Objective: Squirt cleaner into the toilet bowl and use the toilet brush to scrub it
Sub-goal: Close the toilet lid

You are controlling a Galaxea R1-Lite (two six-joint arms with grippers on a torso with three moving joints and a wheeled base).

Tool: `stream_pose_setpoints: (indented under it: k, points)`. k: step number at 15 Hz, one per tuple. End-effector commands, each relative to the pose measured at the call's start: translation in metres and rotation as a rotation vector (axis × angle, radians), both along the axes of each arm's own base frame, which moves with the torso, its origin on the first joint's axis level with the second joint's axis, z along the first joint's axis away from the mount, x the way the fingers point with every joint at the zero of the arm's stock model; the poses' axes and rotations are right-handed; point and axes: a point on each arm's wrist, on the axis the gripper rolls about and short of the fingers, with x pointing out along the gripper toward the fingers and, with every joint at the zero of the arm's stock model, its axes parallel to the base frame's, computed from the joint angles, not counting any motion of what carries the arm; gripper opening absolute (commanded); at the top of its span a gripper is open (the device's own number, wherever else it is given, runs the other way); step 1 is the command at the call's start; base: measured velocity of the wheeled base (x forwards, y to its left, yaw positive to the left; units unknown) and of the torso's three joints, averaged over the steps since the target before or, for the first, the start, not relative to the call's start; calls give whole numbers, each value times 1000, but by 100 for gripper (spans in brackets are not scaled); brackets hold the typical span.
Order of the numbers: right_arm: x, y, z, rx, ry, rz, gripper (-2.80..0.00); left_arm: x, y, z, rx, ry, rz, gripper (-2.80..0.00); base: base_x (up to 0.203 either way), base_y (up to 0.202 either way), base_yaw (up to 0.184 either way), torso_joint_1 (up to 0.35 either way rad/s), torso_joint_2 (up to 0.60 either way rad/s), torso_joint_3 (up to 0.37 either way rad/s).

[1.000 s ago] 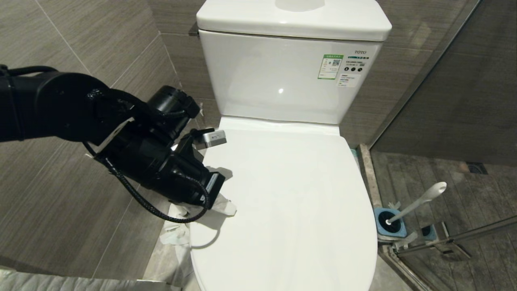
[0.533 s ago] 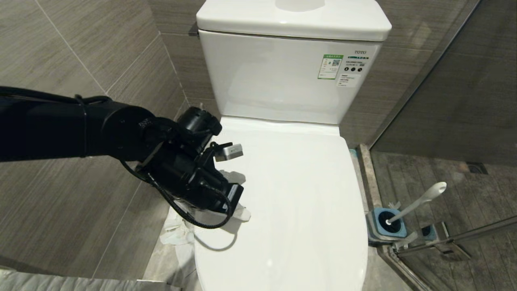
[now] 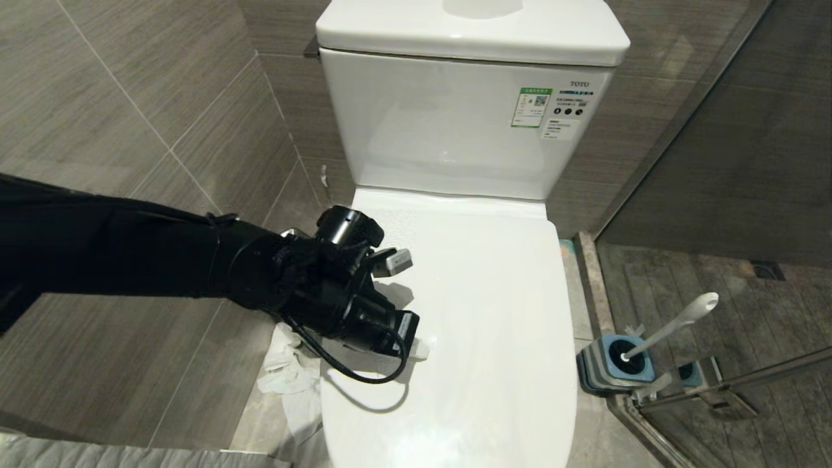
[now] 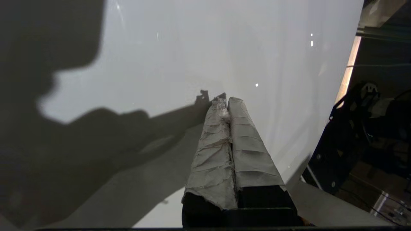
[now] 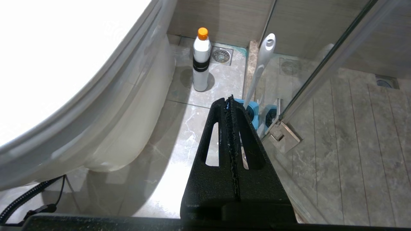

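Head view – toilet [image 3: 455, 312]: lid down, tank behind it against the tiled wall
Head view – left gripper [image 3: 422, 348]: over the lid's left part, paper-wrapped tips at the lid surface
Head view – brush [image 3: 676, 322]: standing tilted in its blue holder [image 3: 614, 364] on the floor right of the toilet
Left wrist view – fingers [image 4: 221, 141]: pressed together, wrapped in crumpled paper, nothing between them
Right wrist view – right gripper [image 5: 231, 106]: jaws together, empty, low beside the toilet
Right wrist view – bottle [image 5: 201, 61]: white, orange cap, upright on the floor near the brush
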Motion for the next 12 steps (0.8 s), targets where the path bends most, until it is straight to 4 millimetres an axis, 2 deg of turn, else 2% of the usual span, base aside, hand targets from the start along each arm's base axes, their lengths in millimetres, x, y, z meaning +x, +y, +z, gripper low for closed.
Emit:
stream_pose_setpoints:
  k: [1,5,9,11,12]
  points:
    - [2,0,-7,-1,24,0,-280,2,-4,-14,7,2,-2,-280,0,0,0,0,0,0]
    - [2,0,-7,-1,24,0,-280,4,-8,-31,6,-61,17,-280,0,0,0,0,0,0]
    - [2,0,-7,-1,24,0,-280,5,-9,-34,-3,-85,22,-280,0,0,0,0,0,0]
    - [2,0,-7,-1,24,0,-280,2,-7,-21,-27,-111,23,-280,0,0,0,0,0,0]
    - [2,0,-7,-1,24,0,-280,-2,-4,-7,-51,-139,22,-280,0,0,0,0,0,0]
